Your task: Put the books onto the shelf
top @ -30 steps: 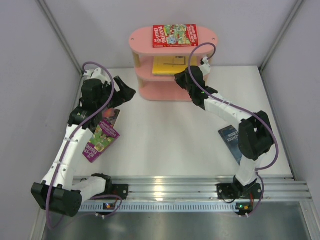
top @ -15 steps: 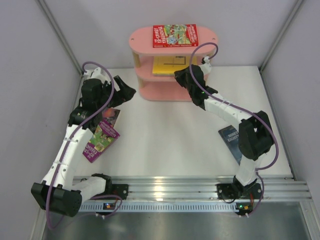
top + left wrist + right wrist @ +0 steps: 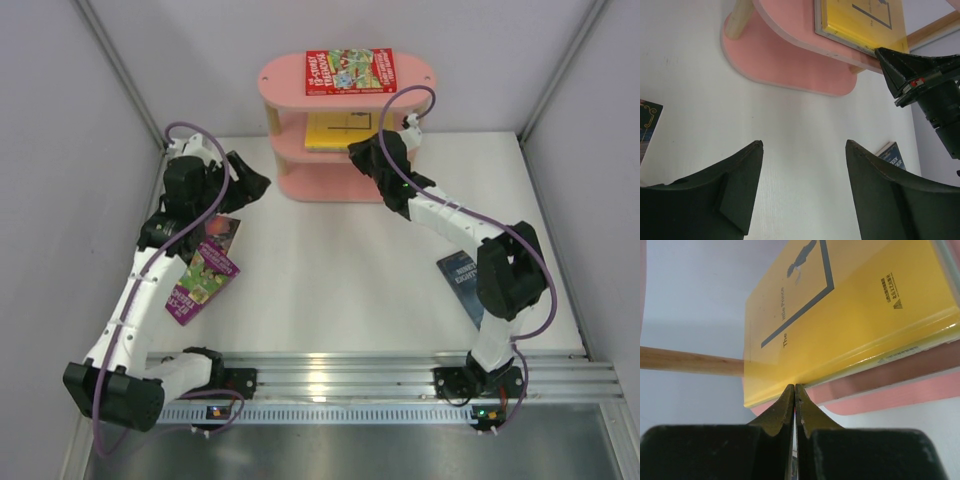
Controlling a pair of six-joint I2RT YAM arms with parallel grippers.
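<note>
One plain yellow paperback (image 3: 840, 315) being seated on pink oval shelf (image 3: 285, 80); right jaws shut at its edge, so push farther next. Left jaws wide, empty.

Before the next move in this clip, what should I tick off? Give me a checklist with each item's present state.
1. Is the right pincer shut, tips at the yellow book's near edge: ok.
2. Is the yellow book fully on the shelf's middle board: ok.
3. Is the left pincer open and empty above the table: ok.
4. Is the red book flat on the top board: ok.
5. Are all books shelved: not ok; the purple book and dark blue book lie on the table.
</note>
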